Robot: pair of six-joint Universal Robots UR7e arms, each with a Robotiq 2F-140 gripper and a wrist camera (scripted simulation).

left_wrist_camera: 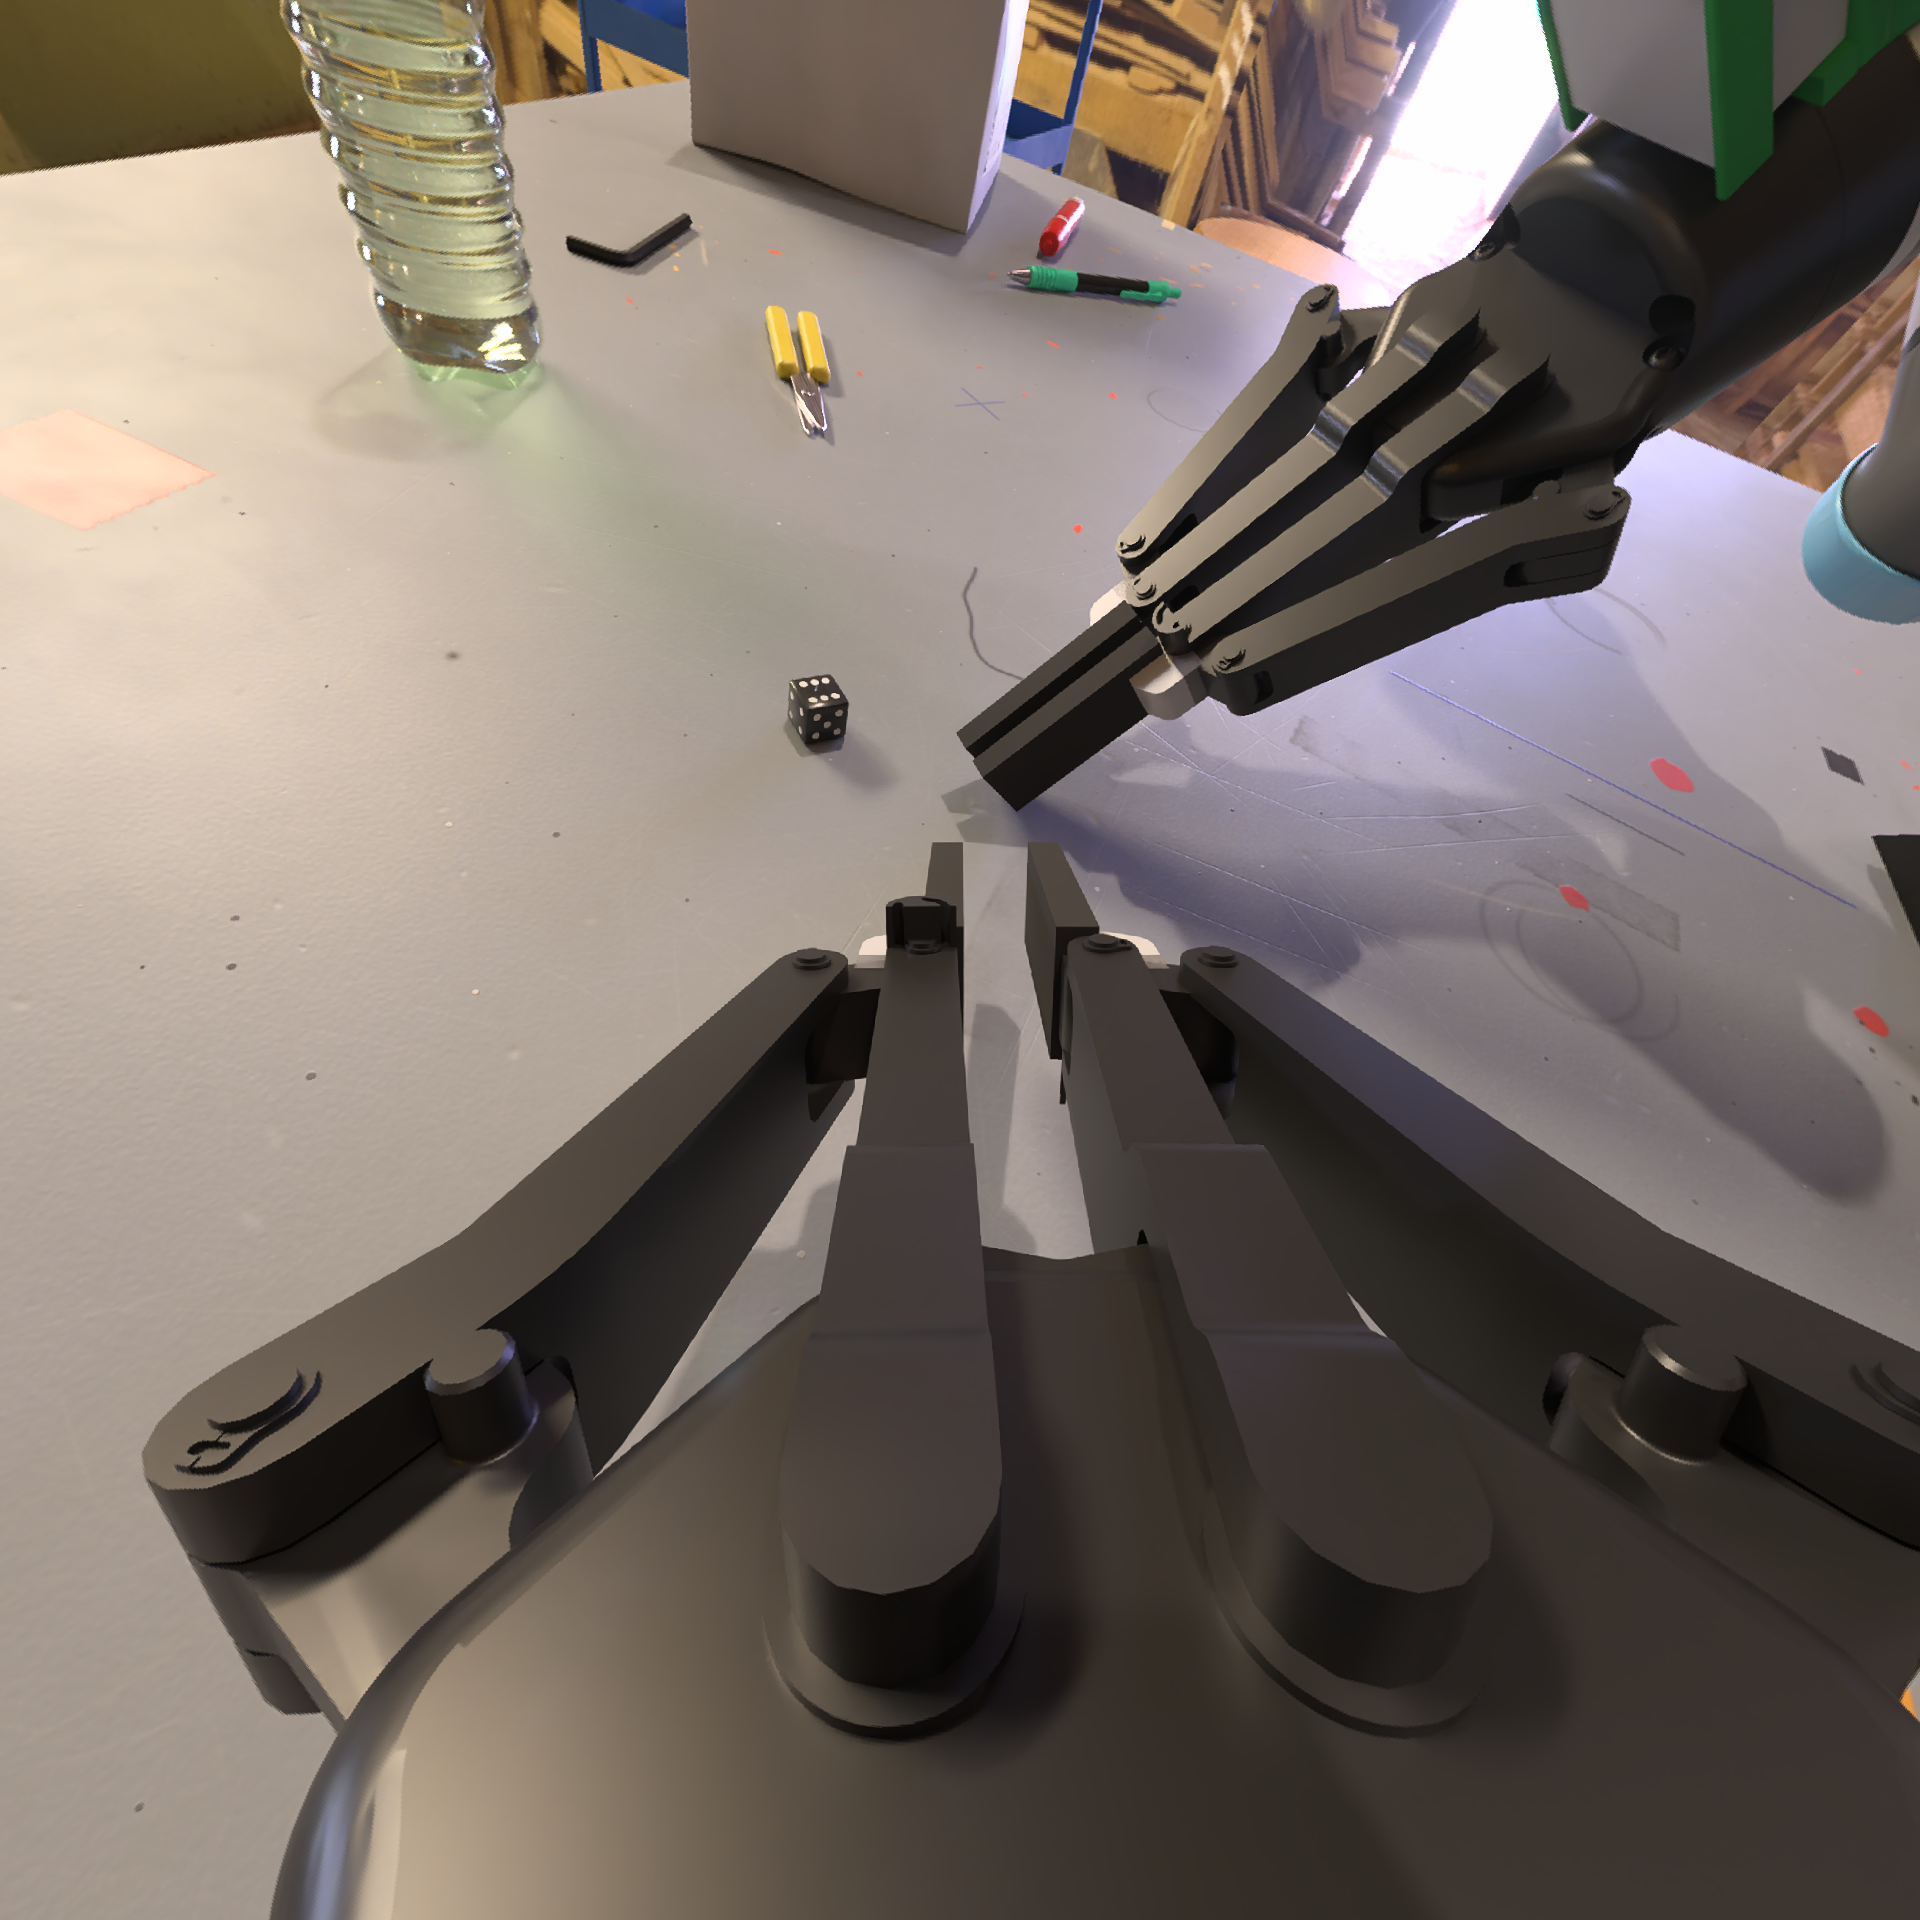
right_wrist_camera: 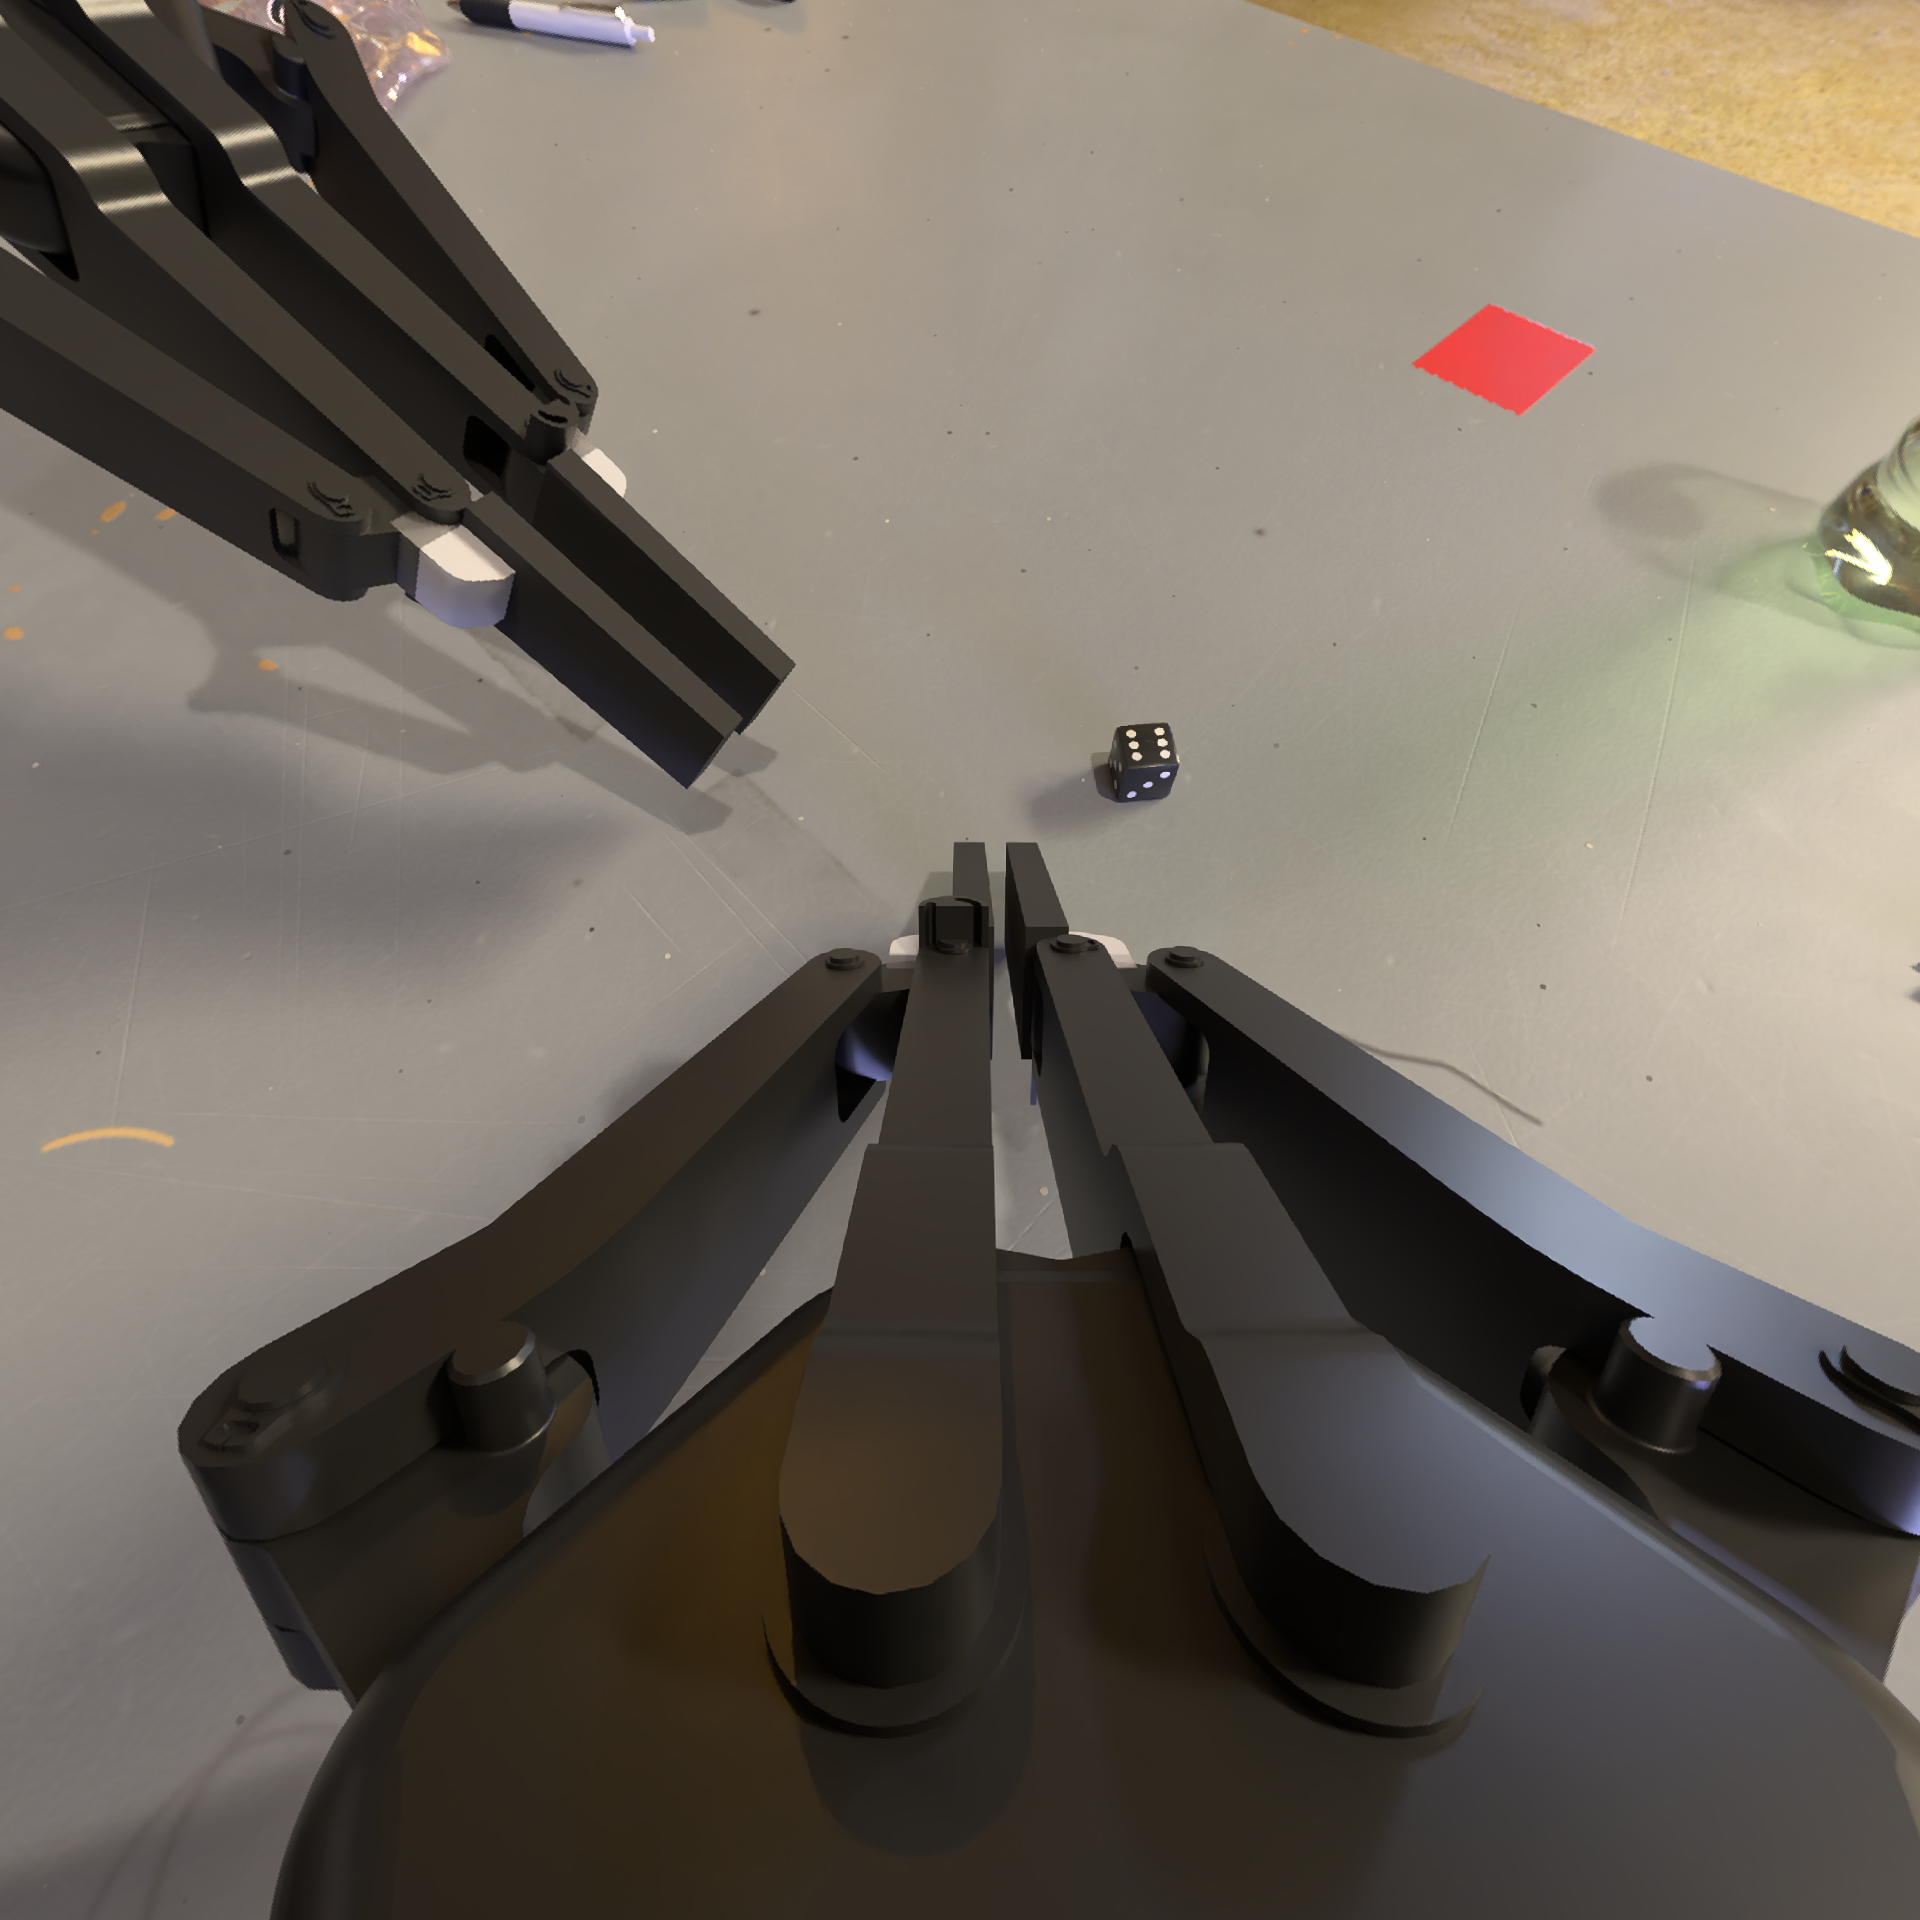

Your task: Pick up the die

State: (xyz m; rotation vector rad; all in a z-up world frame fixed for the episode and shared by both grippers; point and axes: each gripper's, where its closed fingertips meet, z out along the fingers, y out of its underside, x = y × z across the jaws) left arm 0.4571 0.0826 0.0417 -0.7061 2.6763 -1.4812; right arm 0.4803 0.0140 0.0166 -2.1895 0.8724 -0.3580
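A small black die point(left_wrist_camera: 818, 710) with white pips lies alone on the grey table point(left_wrist_camera: 416, 831). It also shows in the right wrist view point(right_wrist_camera: 1141, 764). My left gripper point(left_wrist_camera: 995, 857) is slightly open and empty, low over the table, with the die ahead and to its left. My right gripper point(right_wrist_camera: 997, 852) is shut and empty, with the die just ahead and to its right. The right gripper also shows in the left wrist view point(left_wrist_camera: 997, 753), right of the die. The left gripper also shows in the right wrist view point(right_wrist_camera: 743, 727), left of the die. Neither gripper touches the die.
A clear water bottle point(left_wrist_camera: 426, 187) stands at the far left. Beyond the die lie a black hex key point(left_wrist_camera: 629, 241), a yellow-handled tool point(left_wrist_camera: 800, 358), a green pen point(left_wrist_camera: 1091, 283) and a red marker point(left_wrist_camera: 1062, 225), beside a grey box point(left_wrist_camera: 862, 104). A red square patch point(right_wrist_camera: 1503, 358) marks the table.
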